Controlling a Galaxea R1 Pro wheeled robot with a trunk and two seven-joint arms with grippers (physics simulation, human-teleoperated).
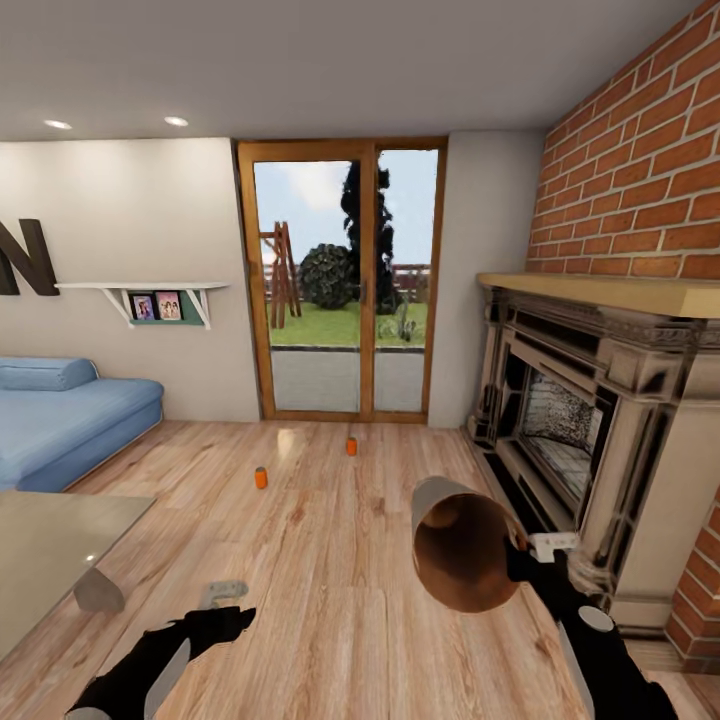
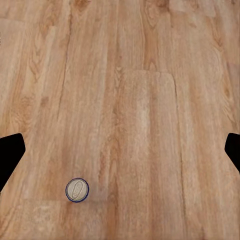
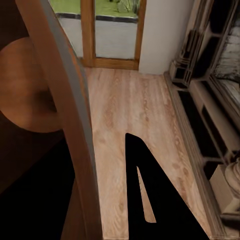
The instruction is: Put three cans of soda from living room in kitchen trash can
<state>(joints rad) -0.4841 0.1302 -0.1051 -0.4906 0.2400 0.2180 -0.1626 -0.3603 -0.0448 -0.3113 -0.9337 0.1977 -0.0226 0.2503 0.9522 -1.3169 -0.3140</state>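
Two orange soda cans stand upright on the wood floor, one (image 1: 261, 478) mid-room and one (image 1: 351, 446) nearer the glass doors. In the left wrist view a dark blue can (image 2: 77, 190) with a pale top is seen from above, on the floor below my left gripper (image 1: 227, 598). That gripper is open, its fingers (image 2: 10, 156) spread wide and holding nothing. My right gripper (image 1: 522, 560) is shut on the rim (image 3: 70, 115) of the trash can (image 1: 465, 555). The bin hangs tilted on its side, its brown inside facing me.
A blue sofa (image 1: 60, 420) stands at the left and a glass table (image 1: 50, 550) at the lower left. The carved fireplace (image 1: 590, 430) and brick wall line the right side. Wooden-framed garden doors (image 1: 345, 290) stand ahead.
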